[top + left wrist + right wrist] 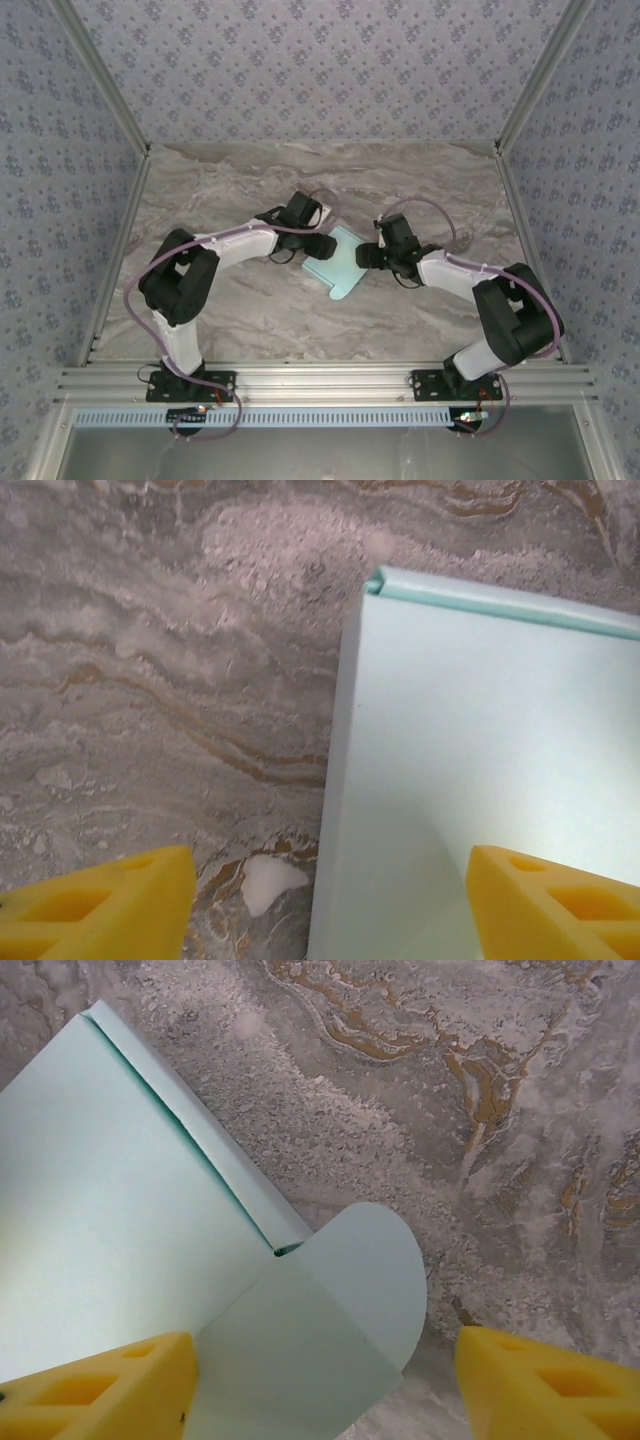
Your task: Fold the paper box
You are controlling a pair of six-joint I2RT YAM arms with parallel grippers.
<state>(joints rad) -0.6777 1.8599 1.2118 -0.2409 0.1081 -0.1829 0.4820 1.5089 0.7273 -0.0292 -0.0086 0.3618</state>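
Yellow-tipped left claw (pixel 330 910), jaws apart and empty, straddles the left edge of the mint-green thin-card paper box (pixel 338 262) lying flat mid-tabletop (pixel 250 310); the right claw (pixel 325 1390), likewise apart, brackets its rounded flap (pixel 365 1270), probably to fold it; the box's underside stays hidden

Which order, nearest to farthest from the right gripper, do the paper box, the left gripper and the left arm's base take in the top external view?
1. paper box: right beside the right gripper, on the side toward the left arm.
2. left gripper: across the box, at its opposite edge.
3. left arm's base: far off, at the bottom left of the view.
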